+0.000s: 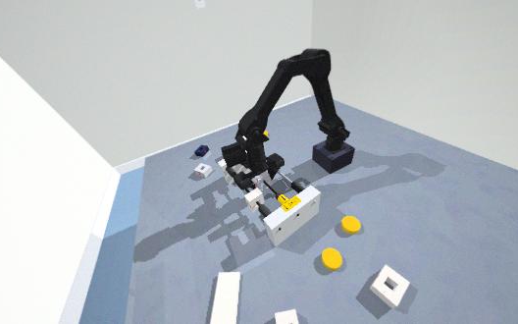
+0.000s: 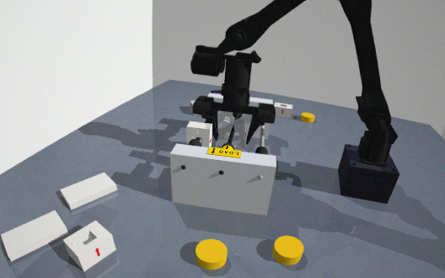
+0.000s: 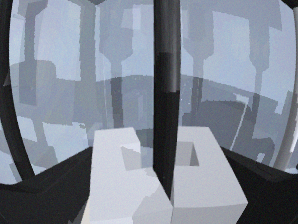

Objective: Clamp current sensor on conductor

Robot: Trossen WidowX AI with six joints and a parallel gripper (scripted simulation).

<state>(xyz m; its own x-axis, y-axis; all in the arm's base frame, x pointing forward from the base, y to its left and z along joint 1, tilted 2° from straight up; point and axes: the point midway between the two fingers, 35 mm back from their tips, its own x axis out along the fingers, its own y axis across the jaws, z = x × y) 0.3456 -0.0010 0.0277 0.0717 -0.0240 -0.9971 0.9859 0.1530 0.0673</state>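
The white split-core sensor [image 3: 115,195] [image 3: 210,185] has its two halves either side of the black middle conductor [image 3: 166,75]. A gap shows between the halves in the wrist view; whether it is latched cannot be told. My gripper [image 1: 261,181] [image 2: 233,136] is shut on the sensor, one finger at each outer side. The yellow LOAD marker [image 1: 291,203] [image 2: 224,152] is on top of the near white block [image 1: 292,226] [image 2: 224,191], at the middle conductor. A small red mark shows on the loose white block with a hole in the exterior view; the sensor's arrow direction is unclear.
Another white sensor [image 1: 254,200] [image 2: 199,127] sits round the neighbouring conductor, close beside my gripper. Loose around are a white block with a hole [image 1: 383,295] [image 2: 102,242], yellow discs [image 1: 350,224] [image 2: 211,253], white bars [image 1: 227,297] [image 2: 34,236] and a navy block [image 1: 201,150].
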